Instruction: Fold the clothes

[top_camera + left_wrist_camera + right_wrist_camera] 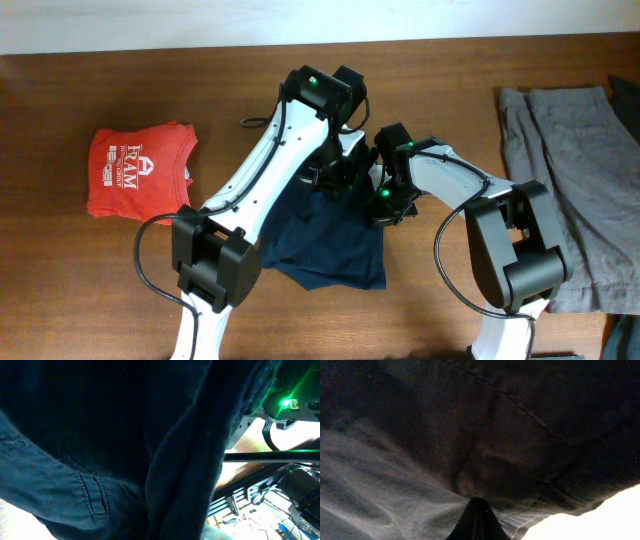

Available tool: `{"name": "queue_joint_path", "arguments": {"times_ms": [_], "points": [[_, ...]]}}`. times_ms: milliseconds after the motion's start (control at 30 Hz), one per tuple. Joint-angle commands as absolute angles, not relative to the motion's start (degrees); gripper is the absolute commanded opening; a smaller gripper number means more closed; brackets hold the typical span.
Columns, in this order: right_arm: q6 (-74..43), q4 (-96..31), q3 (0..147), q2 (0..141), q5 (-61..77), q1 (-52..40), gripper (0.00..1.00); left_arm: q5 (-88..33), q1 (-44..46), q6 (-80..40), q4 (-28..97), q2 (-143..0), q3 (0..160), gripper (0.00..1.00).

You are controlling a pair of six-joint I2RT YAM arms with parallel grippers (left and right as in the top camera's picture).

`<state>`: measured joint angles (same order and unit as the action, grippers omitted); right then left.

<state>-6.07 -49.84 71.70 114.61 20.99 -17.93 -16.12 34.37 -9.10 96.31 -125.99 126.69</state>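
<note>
The dark navy shorts (330, 245) lie bunched in the middle of the table, their upper edge drawn up to where both arms meet. My left gripper (332, 180) is at that raised edge; in the left wrist view navy cloth (100, 435) with a stitched loop fills the frame and hides the fingers. My right gripper (384, 203) is at the shorts' upper right corner. In the right wrist view its gripper (477, 512) is shut, with dark cloth (485, 425) creasing out from the tips. A red T-shirt (140, 170) lies folded at the left. Grey-khaki shorts (575, 180) lie at the right.
The wooden table (60, 280) runs under everything. The two arms come close together above the navy shorts. The right arm's body, with a green light (286, 403), shows at the upper right of the left wrist view.
</note>
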Motion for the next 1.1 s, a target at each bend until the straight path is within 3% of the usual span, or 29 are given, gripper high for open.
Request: {"name": "queue_joint_path", "arguments": {"times_ms": [0, 233, 567, 767, 1067], "points": [[-6.50, -49.80, 70.76, 116.92, 12.88, -17.32, 0.04, -16.80, 34.52, -9.82, 96.16, -124.07, 126.45, 0.00], [-12.99, -59.86, 77.91, 108.22, 4.71, -9.87, 0.11, -16.05, 34.52, -9.85, 95.39, -124.07, 126.43, 0.00], [-10.81, -64.97, 83.59, 106.96, 7.11, -1.34, 0.18, -16.34, 36.16, -11.40, 93.32, -124.07, 126.34, 0.02], [-10.81, -65.19, 83.59, 106.96, 7.29, 0.38, 0.18, -16.05, 40.80, -12.01, 90.59, -124.51, 125.67, 0.30], [-10.79, -65.23, 83.59, 106.96, 8.60, 0.86, 0.18, -13.87, 44.49, -12.40, 90.28, -127.09, 125.58, 0.31]]}}
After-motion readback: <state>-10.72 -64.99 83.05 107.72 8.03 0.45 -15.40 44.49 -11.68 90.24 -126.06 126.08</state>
